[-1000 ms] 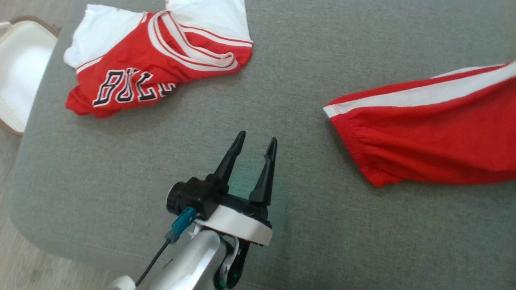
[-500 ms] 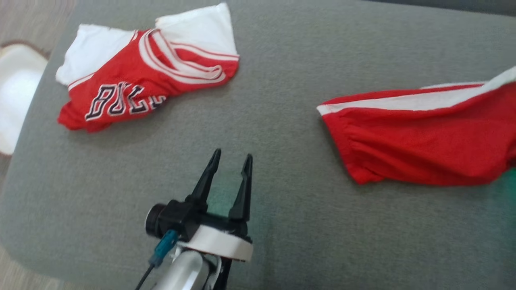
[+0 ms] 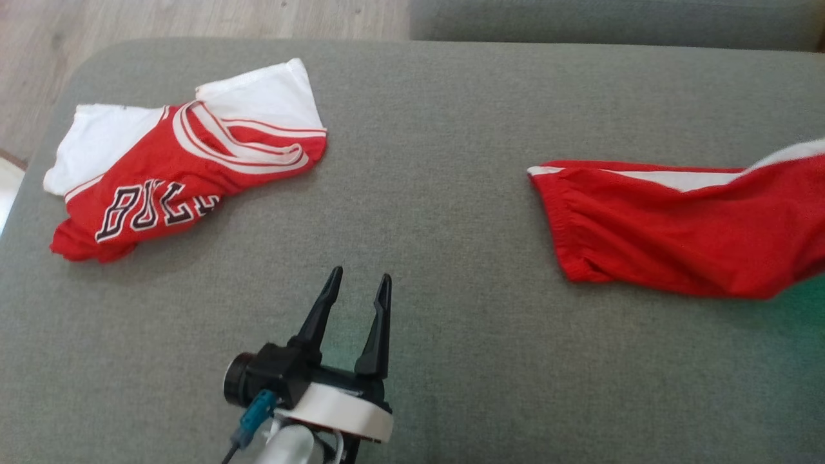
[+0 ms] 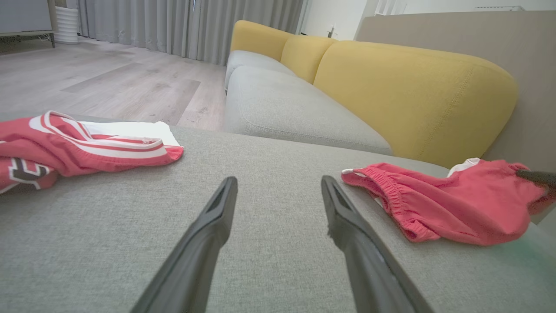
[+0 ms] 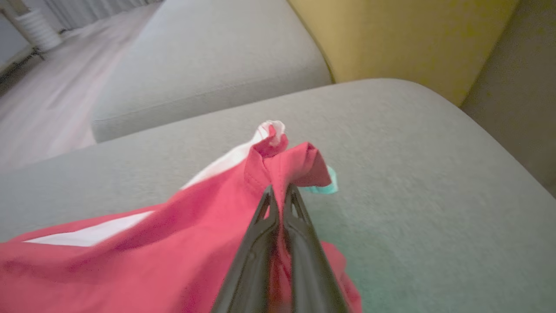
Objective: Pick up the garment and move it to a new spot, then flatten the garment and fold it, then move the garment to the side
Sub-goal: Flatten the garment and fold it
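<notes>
Shorts [image 3: 683, 238] lie on the grey cushion [image 3: 451, 129], well right of the jersey [image 3: 180, 167]. The right claw [image 5: 280, 191] is clamped on their corner farthest from the jersey; the left claw [image 3: 358, 283] hangs open nearer the jersey. Best lift slowly so the pinch holds.

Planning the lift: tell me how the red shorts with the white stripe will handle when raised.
The red fabric shorts with a white side stripe will likely hang limp: the cloth bunches where the shut right claw pinches it. Probably light, as a corner pinch gathers it. The free end may drag on the grey fabric cushion.
</notes>
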### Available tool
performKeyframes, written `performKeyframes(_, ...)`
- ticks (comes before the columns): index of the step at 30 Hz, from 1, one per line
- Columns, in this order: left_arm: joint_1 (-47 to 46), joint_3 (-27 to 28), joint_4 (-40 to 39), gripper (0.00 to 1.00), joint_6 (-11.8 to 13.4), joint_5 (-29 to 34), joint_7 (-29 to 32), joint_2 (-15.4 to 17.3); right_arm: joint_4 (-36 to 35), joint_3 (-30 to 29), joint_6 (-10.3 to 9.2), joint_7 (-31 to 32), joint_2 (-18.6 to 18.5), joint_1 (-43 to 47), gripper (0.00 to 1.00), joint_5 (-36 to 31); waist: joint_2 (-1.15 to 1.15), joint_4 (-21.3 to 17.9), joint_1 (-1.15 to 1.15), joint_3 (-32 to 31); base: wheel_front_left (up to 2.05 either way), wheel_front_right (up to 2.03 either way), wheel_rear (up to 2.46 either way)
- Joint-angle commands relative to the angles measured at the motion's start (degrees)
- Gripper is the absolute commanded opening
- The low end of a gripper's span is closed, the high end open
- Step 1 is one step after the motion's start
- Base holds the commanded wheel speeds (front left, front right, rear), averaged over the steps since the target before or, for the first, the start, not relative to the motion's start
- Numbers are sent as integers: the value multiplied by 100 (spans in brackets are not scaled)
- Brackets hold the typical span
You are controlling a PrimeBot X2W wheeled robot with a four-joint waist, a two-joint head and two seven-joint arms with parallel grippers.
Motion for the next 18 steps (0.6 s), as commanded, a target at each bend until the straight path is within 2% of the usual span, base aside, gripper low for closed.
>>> performKeyframes(1, -35, 209, -128, 100, -16, 62, -54, 15, -394, 165, -5, -98, -69, -67, 0, 35, 0, -48, 0, -55, 0, 0, 0)
performKeyframes(10, 5, 238, -24, 100, -97, 108, -54, 13, -1914, 1209, -5, 98, 570, -112, 0, 77, 0, -34, 0, -155, 0, 0, 0)
performKeyframes(16, -26, 187, 9, 100, -134, 87, -54, 10, -2315, 1936, -5, 271, 1148, 51, 0, 195, 0, 192, 0, -139, 0, 0, 0)
performKeyframes(17, -27, 173, 18, 100, -141, 77, -54, 9, -2326, 2063, -5, 294, 1230, 116, 6, 226, 0, 242, 0, -142, 0, 0, 0)
performKeyframes(18, -26, 171, 22, 100, -134, 69, -54, 8, -2338, 2156, -5, 280, 1291, 185, 100, 228, 0, 284, 0, -148, 0, 0, 0)
